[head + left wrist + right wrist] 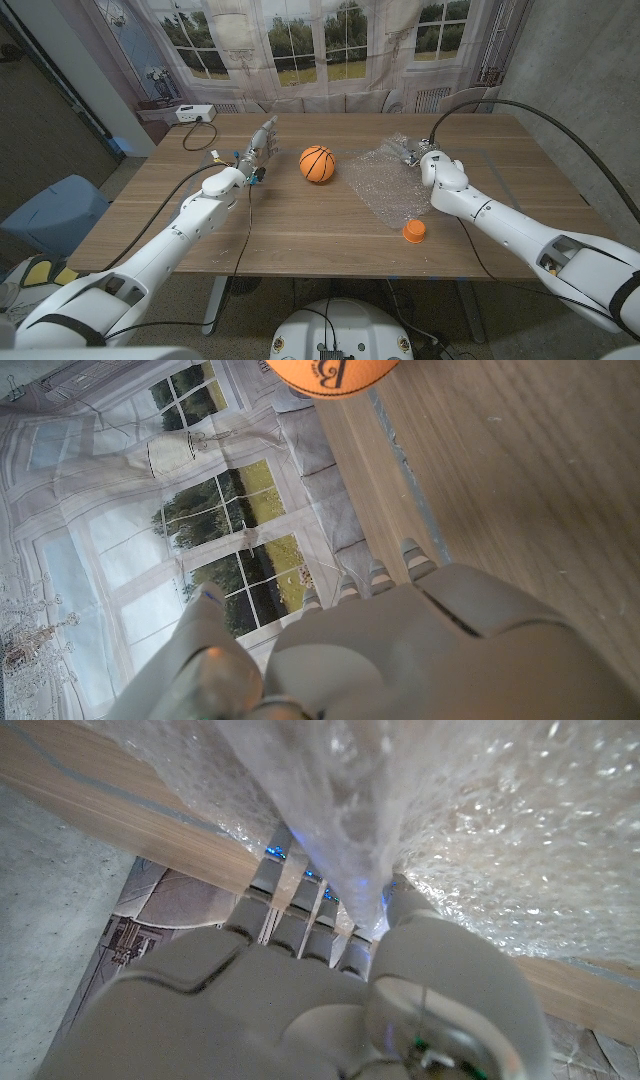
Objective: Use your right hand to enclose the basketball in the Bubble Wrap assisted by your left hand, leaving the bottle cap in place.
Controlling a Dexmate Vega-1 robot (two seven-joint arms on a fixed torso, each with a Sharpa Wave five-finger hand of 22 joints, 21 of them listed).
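A: Head view first: where is the basketball [317, 163]?
B: It sits on the wooden surface [300, 225], toward the far middle, between the two hands and touching neither.
A: And the bubble wrap [385, 180]?
B: It lies just to the right of the ball, stretching from the far side down toward the orange bottle cap [414, 232], which stands near the front edge beside the sheet's near corner.
A: What is the right hand [432, 165] doing?
B: It is at the sheet's far end, where the plastic is bunched and lifted. The right wrist view shows the fingers [300, 900] pinching a raised fold of the wrap against the thumb.
A: The left hand [256, 148]?
B: It stands to the left of the ball, apart from it, fingers [266, 130] extended and holding nothing. The left wrist view shows the ball's lower part beyond the fingertips.
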